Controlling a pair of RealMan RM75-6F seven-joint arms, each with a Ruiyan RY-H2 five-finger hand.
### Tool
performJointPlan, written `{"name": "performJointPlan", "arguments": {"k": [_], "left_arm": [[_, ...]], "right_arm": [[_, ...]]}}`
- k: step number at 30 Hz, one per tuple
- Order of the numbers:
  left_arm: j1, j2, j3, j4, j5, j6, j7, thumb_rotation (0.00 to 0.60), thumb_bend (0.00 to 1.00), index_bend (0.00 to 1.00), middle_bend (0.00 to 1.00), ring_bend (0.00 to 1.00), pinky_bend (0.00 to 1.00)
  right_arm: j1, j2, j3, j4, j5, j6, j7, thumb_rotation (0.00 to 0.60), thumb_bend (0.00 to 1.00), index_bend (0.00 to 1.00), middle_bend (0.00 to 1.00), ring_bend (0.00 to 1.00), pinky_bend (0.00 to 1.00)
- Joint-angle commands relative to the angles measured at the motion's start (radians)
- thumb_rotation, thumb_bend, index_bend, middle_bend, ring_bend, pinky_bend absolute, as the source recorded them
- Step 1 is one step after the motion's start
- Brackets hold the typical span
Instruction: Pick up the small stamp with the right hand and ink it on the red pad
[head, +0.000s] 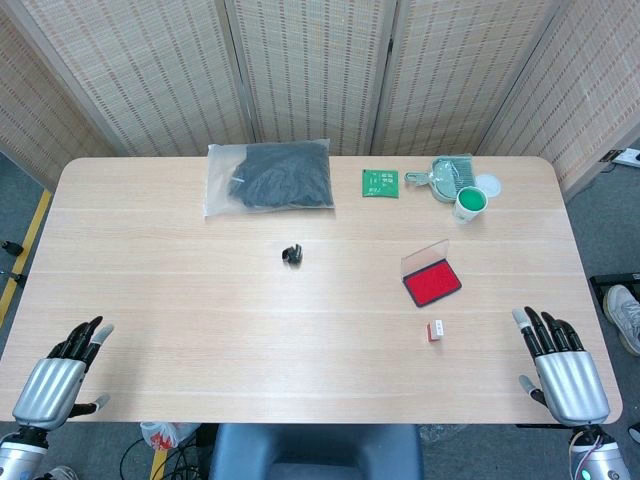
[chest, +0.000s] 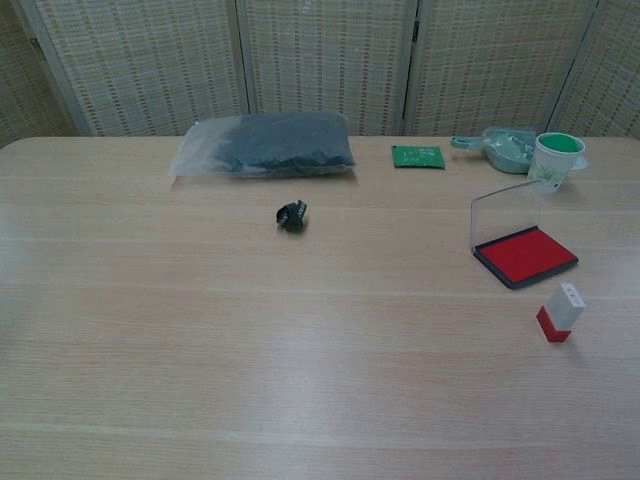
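The small stamp, white with a red base, stands on the table right of centre. Just beyond it lies the red ink pad with its clear lid tipped up. My right hand hovers over the table's near right corner, fingers apart and empty, well to the right of the stamp. My left hand hovers over the near left corner, also spread and empty. Neither hand appears in the chest view.
A bag of dark material lies at the back centre. A small black clip sits mid-table. At the back right are a green card, a grey dustpan and a green-lined cup.
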Motion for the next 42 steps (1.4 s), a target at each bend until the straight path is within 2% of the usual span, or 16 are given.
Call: {"name": "performJointPlan", "arguments": {"k": [1, 12, 16, 19, 24, 27, 35, 42], "left_arm": [[-0.002, 0.002, 0.002, 0.001, 0.005, 0.001, -0.009, 0.6, 0.07, 0.07, 0.0, 0.04, 0.27], [-0.008, -0.003, 0.005, 0.005, 0.005, -0.005, 0.002, 0.6, 0.07, 0.07, 0.0, 0.04, 0.27], [-0.001, 0.003, 0.007, -0.001, -0.001, 0.005, 0.002, 0.6, 0.07, 0.07, 0.0, 0.04, 0.27], [-0.002, 0.002, 0.005, -0.003, -0.005, 0.005, 0.002, 0.6, 0.07, 0.07, 0.0, 0.04, 0.27], [-0.004, 0.003, 0.007, -0.003, -0.002, 0.004, -0.002, 0.6, 0.07, 0.09, 0.0, 0.04, 0.27], [-0.004, 0.007, 0.007, -0.003, -0.004, 0.003, -0.012, 0.6, 0.07, 0.1, 0.0, 0.04, 0.27], [0.001, 0.023, 0.01, -0.005, 0.016, 0.026, -0.047, 0.6, 0.07, 0.13, 0.0, 0.04, 0.27], [0.0, 0.027, 0.014, -0.005, 0.021, 0.024, -0.057, 0.6, 0.07, 0.13, 0.0, 0.04, 0.27]], "right_arm": [[-0.007, -0.004, -0.004, 0.001, -0.004, 0.008, -0.008, 0.6, 0.16, 0.0, 0.06, 0.14, 0.17], [0.013, -0.016, 0.003, 0.017, 0.01, -0.026, -0.004, 0.6, 0.16, 0.0, 0.06, 0.14, 0.17], [0.069, -0.03, 0.028, 0.06, 0.008, -0.08, 0.083, 0.6, 0.16, 0.0, 0.07, 0.14, 0.17], [0.138, -0.017, 0.052, 0.051, 0.055, -0.201, 0.097, 0.6, 0.16, 0.03, 0.07, 0.14, 0.17], [0.259, 0.015, 0.105, -0.039, 0.211, -0.434, 0.081, 0.6, 0.17, 0.1, 0.07, 0.13, 0.17], [0.309, -0.005, 0.125, -0.05, 0.279, -0.507, 0.057, 0.6, 0.18, 0.16, 0.07, 0.13, 0.17], [0.39, -0.116, 0.137, 0.012, 0.367, -0.575, -0.003, 0.6, 0.19, 0.26, 0.08, 0.13, 0.17], [0.403, -0.172, 0.119, 0.056, 0.392, -0.543, -0.05, 0.6, 0.19, 0.29, 0.08, 0.13, 0.17]]}}
